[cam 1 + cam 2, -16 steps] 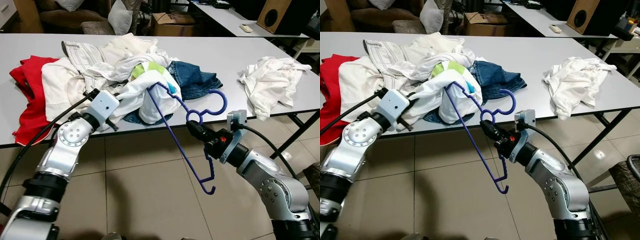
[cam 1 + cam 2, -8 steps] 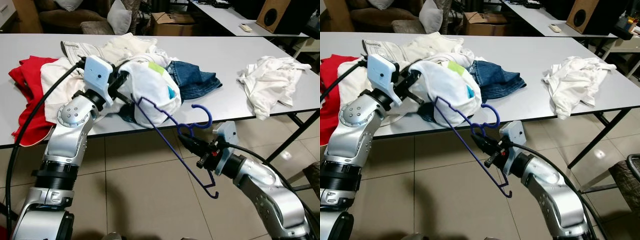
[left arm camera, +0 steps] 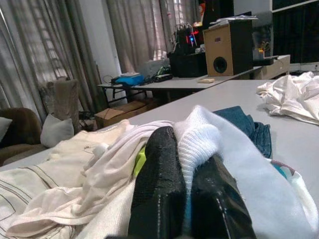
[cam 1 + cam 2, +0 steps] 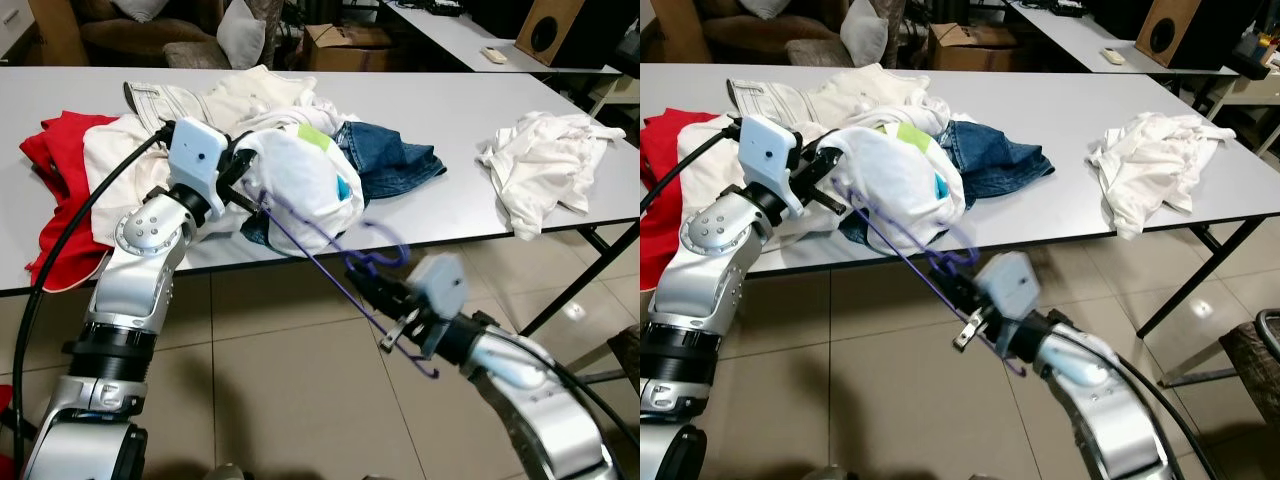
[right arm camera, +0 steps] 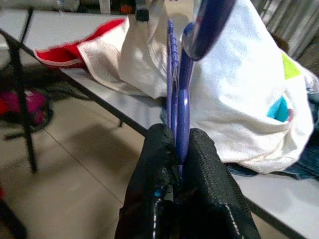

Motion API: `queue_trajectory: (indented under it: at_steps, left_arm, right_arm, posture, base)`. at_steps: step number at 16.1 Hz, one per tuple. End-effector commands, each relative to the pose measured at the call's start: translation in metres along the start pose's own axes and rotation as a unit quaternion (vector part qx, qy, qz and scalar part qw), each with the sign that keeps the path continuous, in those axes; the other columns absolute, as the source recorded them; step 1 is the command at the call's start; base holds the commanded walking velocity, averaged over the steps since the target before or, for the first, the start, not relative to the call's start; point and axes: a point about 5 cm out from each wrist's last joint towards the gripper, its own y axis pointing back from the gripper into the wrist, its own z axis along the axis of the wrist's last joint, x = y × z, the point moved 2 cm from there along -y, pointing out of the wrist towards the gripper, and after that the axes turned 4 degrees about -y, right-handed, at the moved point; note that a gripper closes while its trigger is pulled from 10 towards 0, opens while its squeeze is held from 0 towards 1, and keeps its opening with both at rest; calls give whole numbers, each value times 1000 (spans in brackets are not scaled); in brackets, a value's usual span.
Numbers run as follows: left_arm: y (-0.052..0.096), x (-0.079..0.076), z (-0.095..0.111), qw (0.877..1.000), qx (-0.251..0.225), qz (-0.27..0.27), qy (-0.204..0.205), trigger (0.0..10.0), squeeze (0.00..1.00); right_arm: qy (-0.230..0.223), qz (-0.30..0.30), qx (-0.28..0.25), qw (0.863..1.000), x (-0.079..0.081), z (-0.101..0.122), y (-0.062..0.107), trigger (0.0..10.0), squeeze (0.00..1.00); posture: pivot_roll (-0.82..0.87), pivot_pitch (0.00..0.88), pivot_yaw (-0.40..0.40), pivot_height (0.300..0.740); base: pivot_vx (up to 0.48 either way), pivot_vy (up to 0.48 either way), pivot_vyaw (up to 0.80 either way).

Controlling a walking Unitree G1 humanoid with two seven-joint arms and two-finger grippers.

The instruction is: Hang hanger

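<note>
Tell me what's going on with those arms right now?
Left gripper shut on white shirt, lifted off the clothes pile. Right gripper shut on purple hanger, one end in front of the shirt. Table edge close by.

The two head views look forward and down from above the robot's arms onto the near edge of a grey table (image 4: pixel 480 215) and the tiled floor, both covering the same clothes pile and differing by a slight sideways offset. The left wrist view sits low and very close, looking across the tabletop toward curtains and a speaker (image 3: pixel 227 50). The right wrist view looks across from above table height at the white garment (image 5: pixel 244 99), which all four views share.
</note>
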Motion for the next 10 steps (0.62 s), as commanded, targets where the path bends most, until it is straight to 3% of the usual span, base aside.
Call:
queue_trajectory:
  at_steps: [1,2,5,9,10]
  left_arm:
    - [-4,0,5,1000,-5,1,7,0,0]
    - [-4,0,7,1000,-11,3,25,0,0]
    - [-5,1,7,999,-7,13,39,0,0]
    - [-5,-4,4,999,5,-6,33,0,0]
    - [-7,-12,8,999,-1,-31,42,0,0]
  right_arm:
    - [23,-18,5,1000,-5,-1,1,10000,0]
    - [39,-57,-6,998,-10,0,-4,10000,0]
    - [82,-62,-30,994,-10,8,-8,10000,0]
    - [80,-61,-48,994,-7,11,-12,10000,0]
    - [67,-49,-52,995,-5,11,-16,10000,0]
  posture:
    - [-111,0,-69,740]
    - [-112,0,-70,740]
    - [-110,0,-72,740]
    - [-113,0,-64,740]
    - [-113,0,-63,740]
  base:
    - [0,0,0]
    - [0,0,0]
    - [0,0,0]
    - [0,0,0]
    - [0,0,0]
